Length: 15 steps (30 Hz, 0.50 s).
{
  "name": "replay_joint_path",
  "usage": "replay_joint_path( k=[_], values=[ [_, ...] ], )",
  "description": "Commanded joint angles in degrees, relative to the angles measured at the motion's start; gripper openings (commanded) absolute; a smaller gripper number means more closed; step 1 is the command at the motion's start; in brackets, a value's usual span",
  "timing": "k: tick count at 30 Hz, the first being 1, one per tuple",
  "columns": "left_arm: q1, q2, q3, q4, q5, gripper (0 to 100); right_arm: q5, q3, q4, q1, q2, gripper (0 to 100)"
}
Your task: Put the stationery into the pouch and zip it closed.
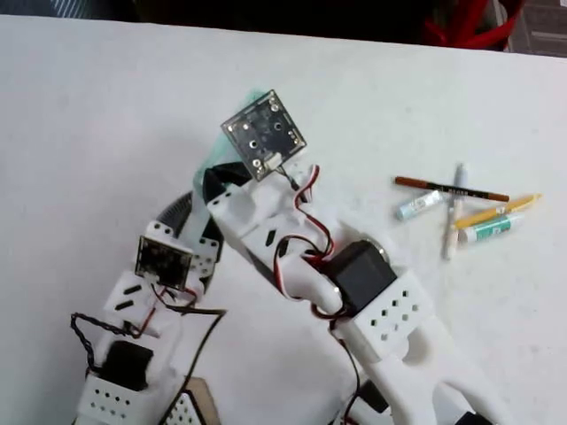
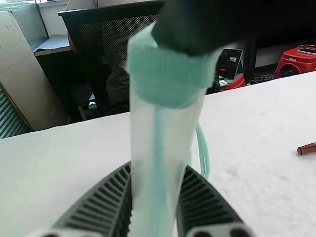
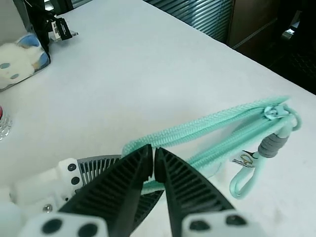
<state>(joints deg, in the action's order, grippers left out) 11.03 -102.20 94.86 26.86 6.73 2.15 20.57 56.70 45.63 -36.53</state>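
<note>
1. The pouch (image 2: 158, 143) stands upright, clamped between the left gripper's (image 2: 158, 180) fingers.
2. The right gripper's (image 3: 153, 154) fingers are pinched together on the pouch's zipper edge, at its top end.
3. The pens (image 1: 461, 208) lie on the table (image 1: 89, 106), well apart from the pouch.

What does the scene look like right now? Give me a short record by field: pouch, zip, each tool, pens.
pouch: see-through with mint trim, gripped by both tools
left tool: shut on the pouch's body
right tool: shut on the pouch's zip edge
zip pull: at the end far from the right tool; the two zip tracks look parted, so the pouch is probably open
pens: loose cluster on the table, apart from the pouch and both tools
</note>
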Motion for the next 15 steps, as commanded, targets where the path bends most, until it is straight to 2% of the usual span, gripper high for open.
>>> replay_joint_path(
  k=[1, 9, 15],
  values=[
    [-1.54, 0.4, -0.18, -2.02, -0.18, 3, 0.7, 0.18, 1.71, 2.24, -0.48, 1.8],
    [-1.71, 0.4, 0.0, -2.02, -0.18, 4, 0.7, -4.75, 2.77, 1.36, -3.56, 2.0],
    [-1.36, 0.4, 0.97, -2.29, -0.09, 4, 0.7, -15.56, 4.62, -6.73, -12.53, 12.7]
  ],
)
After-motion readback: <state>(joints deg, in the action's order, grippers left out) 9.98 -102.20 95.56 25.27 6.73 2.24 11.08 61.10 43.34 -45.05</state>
